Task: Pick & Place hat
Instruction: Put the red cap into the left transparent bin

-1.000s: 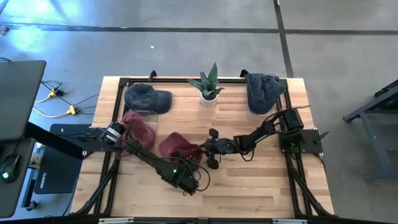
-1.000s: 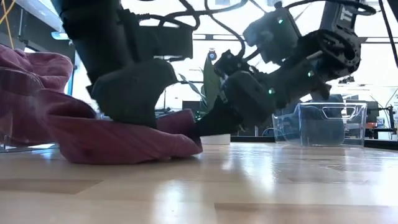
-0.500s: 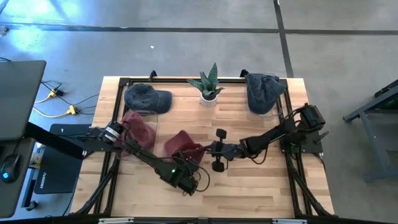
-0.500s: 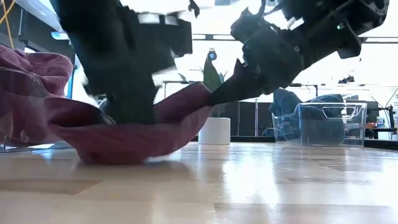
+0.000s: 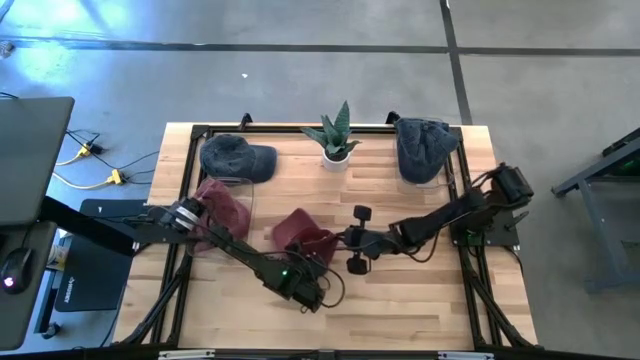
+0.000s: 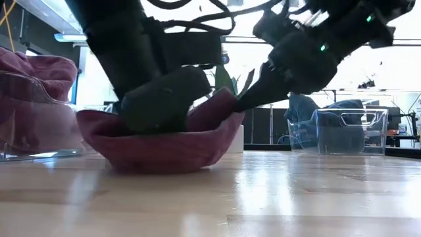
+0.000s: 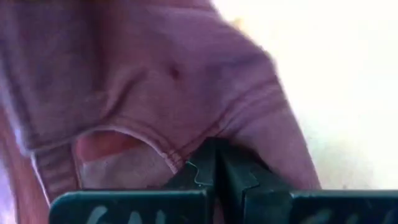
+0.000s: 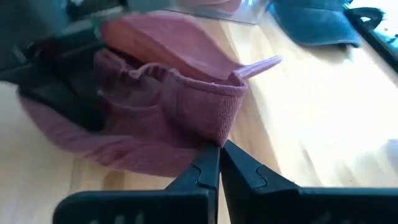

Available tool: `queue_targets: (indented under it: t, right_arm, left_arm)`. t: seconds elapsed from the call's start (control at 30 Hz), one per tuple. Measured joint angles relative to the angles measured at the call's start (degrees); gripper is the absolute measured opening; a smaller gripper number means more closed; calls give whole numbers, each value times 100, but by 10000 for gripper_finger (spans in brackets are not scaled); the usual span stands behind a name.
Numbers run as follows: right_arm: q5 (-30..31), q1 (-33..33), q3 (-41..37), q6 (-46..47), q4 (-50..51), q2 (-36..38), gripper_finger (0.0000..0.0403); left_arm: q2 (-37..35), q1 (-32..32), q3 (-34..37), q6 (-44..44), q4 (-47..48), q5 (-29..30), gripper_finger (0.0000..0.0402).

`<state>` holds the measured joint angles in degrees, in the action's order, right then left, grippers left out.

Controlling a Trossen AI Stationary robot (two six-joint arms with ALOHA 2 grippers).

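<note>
The maroon hat [image 5: 300,232] lies on the wooden table [image 5: 400,300] near its middle, in front of the potted plant [image 5: 336,135], with both arms converging on it. The left gripper [image 7: 214,163] comes in from the near left side, its fingers pressed together on a fold of the hat's fabric at the seam, as the left wrist view shows. The right gripper [image 8: 219,155] reaches in from the right side, its fingers closed on the hat's edge beside the strap; the right wrist view shows the two fingertips meeting on the cloth. In the low view the hat [image 6: 164,141] sits crown-down on the table, bowl-shaped and open upward, its right rim raised where the right gripper [image 6: 245,100] pinches it, and the left gripper [image 6: 164,105] pressing into its hollow. A second maroon hat [image 5: 222,205] lies in a clear bin [image 5: 245,200] at the table's left side. A dark blue cap [image 5: 236,156] lies at the far left corner, and another blue hat [image 5: 424,146] rests in a clear container [image 6: 342,130] at the far right corner. A laptop [image 5: 30,150] stands off the table to the left.
</note>
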<state>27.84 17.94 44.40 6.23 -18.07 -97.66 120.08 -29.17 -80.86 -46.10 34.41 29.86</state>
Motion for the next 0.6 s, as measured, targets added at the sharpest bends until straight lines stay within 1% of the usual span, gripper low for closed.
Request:
queue_targets:
  t: [0.07, 0.17, 0.3, 0.33, 0.4, 0.43, 0.47, 0.53, 0.6]
  right_arm:
    - [131, 56, 0, 61, 192, 183, 5]
    - [74, 124, 0, 53, 372, 372, 2]
    - [-130, 119, 0, 21, 553, 369, 4]
    - [-144, 106, 0, 20, 617, 362, 3]
    - [-97, 81, 0, 19, 800, 360, 2]
    - [-42, 80, 0, 22, 851, 359, 2]
    - [-4, 80, 0, 48, 862, 355, 3]
    - [18, 80, 0, 86, 881, 355, 5]
    - [6, 80, 0, 88, 877, 355, 5]
  left_arm:
    - [28, -1, -11, 263, -153, -12, 4]
    - [57, -23, -156, 217, -39, 125, 4]
    - [-230, -280, -608, 180, 785, 494, 4]
    - [-284, -351, -758, 84, 938, 608, 4]
    - [-334, -521, -915, -220, 1617, 836, 4]
    - [-320, -593, -955, -396, 1952, 896, 4]
    - [-304, -645, -966, -553, 2071, 906, 4]
    - [-325, -706, -885, -772, 1978, 918, 4]
    - [-334, -702, -661, -868, 1780, 944, 4]
